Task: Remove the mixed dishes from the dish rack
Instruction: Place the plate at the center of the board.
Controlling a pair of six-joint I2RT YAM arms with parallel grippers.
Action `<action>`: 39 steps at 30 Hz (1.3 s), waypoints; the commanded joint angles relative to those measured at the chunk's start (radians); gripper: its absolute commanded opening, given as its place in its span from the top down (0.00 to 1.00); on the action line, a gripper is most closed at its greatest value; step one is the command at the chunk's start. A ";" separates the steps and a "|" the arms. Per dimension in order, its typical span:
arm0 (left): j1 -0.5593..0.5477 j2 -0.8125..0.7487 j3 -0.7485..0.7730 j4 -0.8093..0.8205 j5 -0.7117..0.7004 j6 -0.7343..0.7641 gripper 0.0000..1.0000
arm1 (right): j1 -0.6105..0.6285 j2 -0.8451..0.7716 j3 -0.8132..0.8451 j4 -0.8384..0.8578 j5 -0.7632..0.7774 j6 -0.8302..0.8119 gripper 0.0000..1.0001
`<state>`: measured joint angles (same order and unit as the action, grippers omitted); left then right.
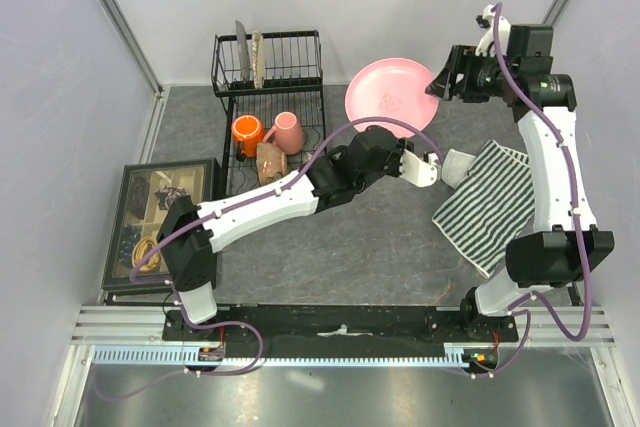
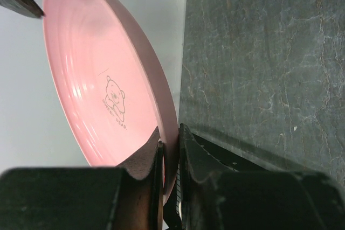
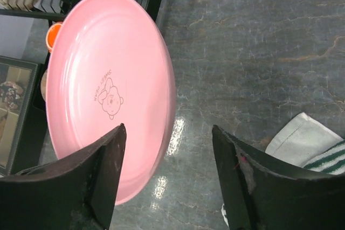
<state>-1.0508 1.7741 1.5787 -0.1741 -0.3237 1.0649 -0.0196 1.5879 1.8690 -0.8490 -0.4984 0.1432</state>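
The wide pink dish (image 1: 393,97) is held on edge in the air right of the dish rack (image 1: 268,77), its inner face with a bear drawing showing. My left gripper (image 1: 408,143) is shut on its lower rim (image 2: 170,133). My right gripper (image 1: 440,82) is open at the dish's right rim; in the right wrist view (image 3: 168,129) the dish (image 3: 108,90) overlaps the left finger. An orange mug (image 1: 247,134), a pink mug (image 1: 288,132) and a brownish bowl (image 1: 270,162) sit on the rack base. Two upright pieces (image 1: 250,55) stand in the back basket.
The striped cloth (image 1: 495,205) lies on the table at the right, under my right arm. A black-framed box of trinkets (image 1: 160,217) sits at the left, beside the rack. Grey walls close in the back and both sides.
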 commanded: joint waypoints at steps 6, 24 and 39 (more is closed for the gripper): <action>-0.020 -0.018 0.009 0.081 -0.028 0.029 0.98 | 0.061 0.038 -0.074 0.067 0.104 -0.051 0.44; -0.017 -0.038 -0.034 0.159 -0.072 0.007 0.53 | 0.061 0.119 -0.044 0.091 0.135 -0.067 1.00; 0.066 -0.174 -0.163 0.188 -0.118 -0.103 0.11 | 0.055 0.378 -0.001 0.238 0.152 -0.073 1.00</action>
<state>-1.0065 1.6920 1.4670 -0.0509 -0.4080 1.0286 0.0410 1.8923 1.8229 -0.7227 -0.3435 0.0834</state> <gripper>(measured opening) 0.892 0.059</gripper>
